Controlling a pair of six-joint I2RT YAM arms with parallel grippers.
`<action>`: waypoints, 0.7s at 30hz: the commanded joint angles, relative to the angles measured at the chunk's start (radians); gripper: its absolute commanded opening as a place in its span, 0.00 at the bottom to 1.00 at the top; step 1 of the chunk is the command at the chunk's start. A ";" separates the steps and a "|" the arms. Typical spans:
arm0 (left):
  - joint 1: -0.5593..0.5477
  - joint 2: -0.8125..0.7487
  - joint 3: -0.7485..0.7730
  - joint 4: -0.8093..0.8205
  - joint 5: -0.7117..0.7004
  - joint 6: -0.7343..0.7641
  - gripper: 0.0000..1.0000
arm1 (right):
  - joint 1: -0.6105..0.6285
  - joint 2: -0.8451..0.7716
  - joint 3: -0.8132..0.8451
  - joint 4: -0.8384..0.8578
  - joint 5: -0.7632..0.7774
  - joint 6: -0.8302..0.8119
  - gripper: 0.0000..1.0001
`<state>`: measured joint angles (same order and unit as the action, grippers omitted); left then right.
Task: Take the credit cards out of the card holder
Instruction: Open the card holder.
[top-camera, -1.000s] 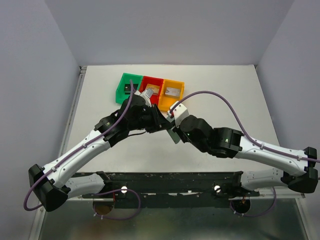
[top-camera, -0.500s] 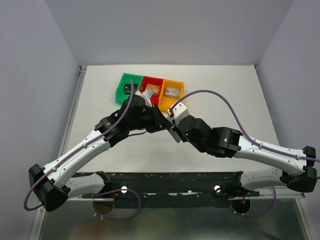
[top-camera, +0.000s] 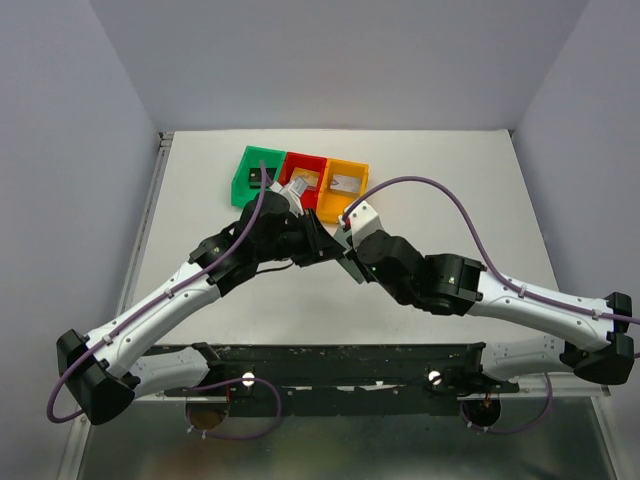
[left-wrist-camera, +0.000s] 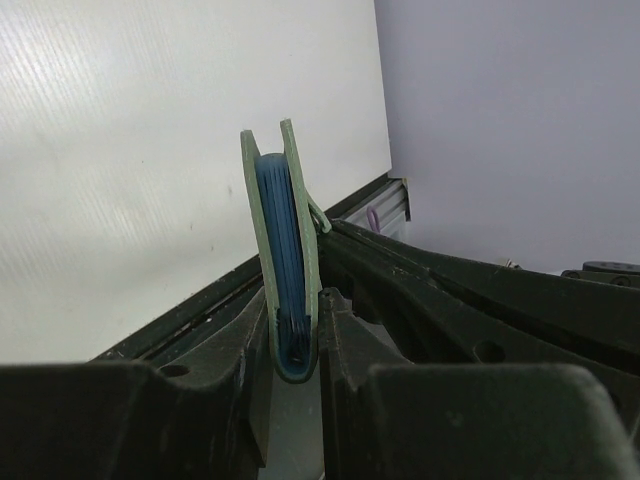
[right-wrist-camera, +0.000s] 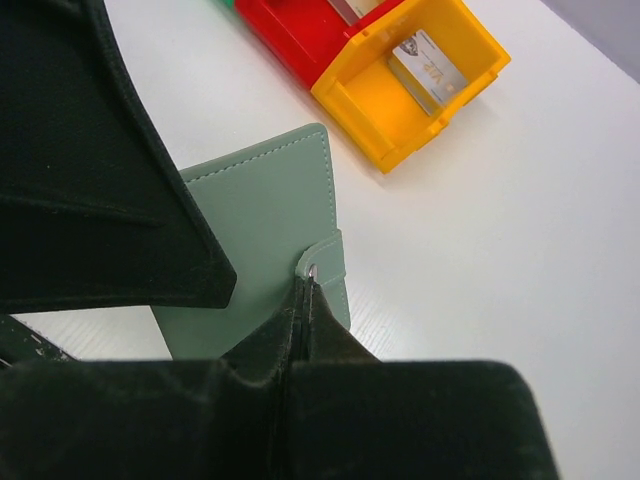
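The card holder (left-wrist-camera: 285, 250) is a grey-green wallet, folded shut and held edge-up off the table. My left gripper (left-wrist-camera: 295, 340) is shut on its spine end, with blue inner pockets showing between the covers. My right gripper (right-wrist-camera: 308, 285) is shut on the wallet's small side tab (right-wrist-camera: 330, 262), against the green cover (right-wrist-camera: 260, 225). In the top view the two grippers (top-camera: 322, 245) (top-camera: 348, 252) meet at the wallet (top-camera: 349, 266) in front of the bins. No credit card shows clearly in the wallet.
Green (top-camera: 258, 172), red (top-camera: 305, 180) and orange (top-camera: 342, 188) bins stand in a row just beyond the grippers. The orange bin (right-wrist-camera: 400, 100) holds a grey card-like piece (right-wrist-camera: 428, 70). White table lies around them.
My right gripper has shifted slightly towards the far side, still at the wallet's tab. The left arm has barely moved.
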<state>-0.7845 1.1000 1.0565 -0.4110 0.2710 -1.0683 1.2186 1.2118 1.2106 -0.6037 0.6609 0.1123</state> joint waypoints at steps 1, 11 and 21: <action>-0.002 -0.045 -0.003 0.017 0.071 -0.002 0.00 | -0.010 -0.006 0.024 -0.079 0.108 0.006 0.00; -0.001 -0.055 -0.006 0.008 0.063 0.002 0.00 | -0.007 -0.023 0.027 -0.096 0.126 0.020 0.00; -0.001 -0.074 -0.020 -0.002 0.051 0.007 0.00 | -0.008 -0.035 0.032 -0.117 0.146 0.036 0.00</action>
<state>-0.7849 1.0645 1.0443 -0.4114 0.2901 -1.0660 1.2133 1.1992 1.2247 -0.6643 0.7361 0.1387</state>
